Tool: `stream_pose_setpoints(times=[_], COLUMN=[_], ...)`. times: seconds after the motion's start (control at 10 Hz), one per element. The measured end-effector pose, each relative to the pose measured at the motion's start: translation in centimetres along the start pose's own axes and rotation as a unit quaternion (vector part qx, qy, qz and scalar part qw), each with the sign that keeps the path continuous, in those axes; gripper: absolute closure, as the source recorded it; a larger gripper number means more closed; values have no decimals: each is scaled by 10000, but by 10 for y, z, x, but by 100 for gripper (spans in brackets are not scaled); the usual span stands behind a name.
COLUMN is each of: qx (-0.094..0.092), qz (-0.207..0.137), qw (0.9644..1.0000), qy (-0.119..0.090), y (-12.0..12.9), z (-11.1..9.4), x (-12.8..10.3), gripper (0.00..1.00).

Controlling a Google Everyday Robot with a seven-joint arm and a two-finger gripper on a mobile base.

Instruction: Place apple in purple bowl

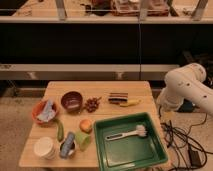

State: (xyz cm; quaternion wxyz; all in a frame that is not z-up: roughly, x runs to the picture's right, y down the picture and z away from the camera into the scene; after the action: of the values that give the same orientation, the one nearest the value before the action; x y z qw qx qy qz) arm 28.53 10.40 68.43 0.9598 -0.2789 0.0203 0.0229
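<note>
The apple (86,125) is small and orange-red. It lies on the wooden table (100,88), just left of the green tray. The purple bowl (72,101) stands upright behind and to the left of it, about a bowl's width away, and looks empty. Only my white arm (186,89) and its gripper show, at the right beside the table's right edge, well away from both. My gripper points down; the arm's lower end runs down behind the table's right corner.
A green tray (129,142) holds a white brush (128,133). Dark grapes (91,104), a banana (129,103) and a dark bar (118,96) lie mid-table. An orange bowl with blue cloth (45,112), a green vegetable (60,131), a green cup (82,141), a bluish can (66,145) and a white cup (44,147) stand at the left. Cables (182,142) lie on the floor.
</note>
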Motion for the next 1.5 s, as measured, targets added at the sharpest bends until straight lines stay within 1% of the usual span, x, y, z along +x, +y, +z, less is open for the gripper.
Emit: stream_pose_setpoints(times=[0.3, 0.4, 0.5, 0.6, 0.7, 0.8, 0.9, 1.0, 1.1, 1.2, 1.3, 1.5], qx=[-6, -21, -78, -104, -109, -115, -135, -168, -187, -208, -217, -208], qz=[-46, -161, -411, -950, -1430, -1809, -2265, -2795, -3132, -3605, -3979, -4563], qw=[10000, 9999, 9991, 9954, 9895, 9832, 9735, 9594, 9487, 9313, 9154, 8861], qy=[0, -17, -47, -123, -181, -222, -270, -341, -395, -481, -563, -780], y=[1, 1, 3, 6, 10, 14, 18, 24, 28, 35, 41, 49], z=[0, 0, 1, 0, -1, -2, -3, -2, -2, -2, -2, -2], x=[-1, -3, -8, -24, -43, -61, -86, -116, -137, -167, -192, -240], gripper=[35, 35, 35, 35, 35, 35, 35, 35, 35, 35, 35, 35])
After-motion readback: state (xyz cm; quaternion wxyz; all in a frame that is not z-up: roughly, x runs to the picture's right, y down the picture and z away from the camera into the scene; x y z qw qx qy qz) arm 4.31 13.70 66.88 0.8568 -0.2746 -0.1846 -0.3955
